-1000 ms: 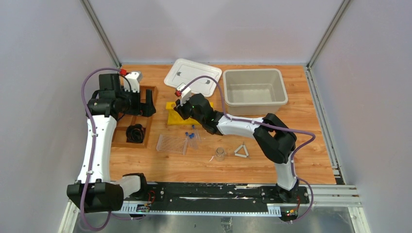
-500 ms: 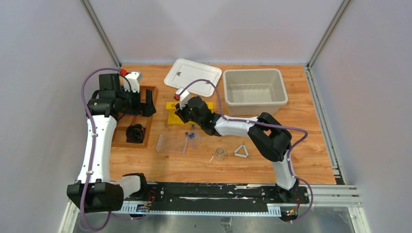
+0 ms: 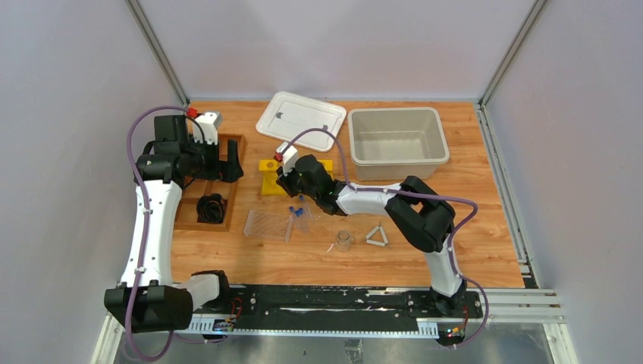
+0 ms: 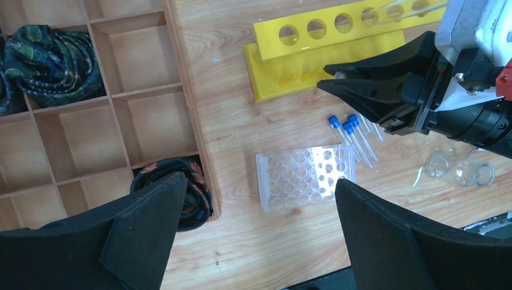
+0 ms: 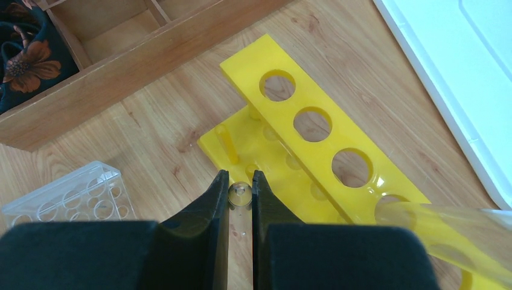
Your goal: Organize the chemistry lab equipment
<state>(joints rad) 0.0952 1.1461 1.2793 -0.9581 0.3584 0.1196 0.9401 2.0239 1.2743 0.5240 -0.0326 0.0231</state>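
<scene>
My right gripper (image 3: 282, 180) is shut on a clear tube (image 5: 240, 194), seen end-on between its fingers just above the base of a yellow tube rack (image 5: 314, 139). Another clear tube (image 5: 447, 223) lies in that rack. A few blue-capped tubes (image 4: 356, 136) lie next to the clear plastic rack (image 4: 305, 178). A small glass beaker (image 3: 344, 240) and the white triangle (image 3: 377, 236) lie nearer the front. My left gripper (image 4: 256, 241) is open and empty, high over the wooden organizer's edge. The white dome-shaped piece is out of view.
A wooden compartment organizer (image 3: 228, 205) holding dark cloth (image 4: 48, 48) stands at the left. A white lid (image 3: 301, 120) and a grey bin (image 3: 394, 112) sit at the back. My right arm stretches across the table's middle.
My right gripper has moved down a little at the yellow rack. The left arm has not moved.
</scene>
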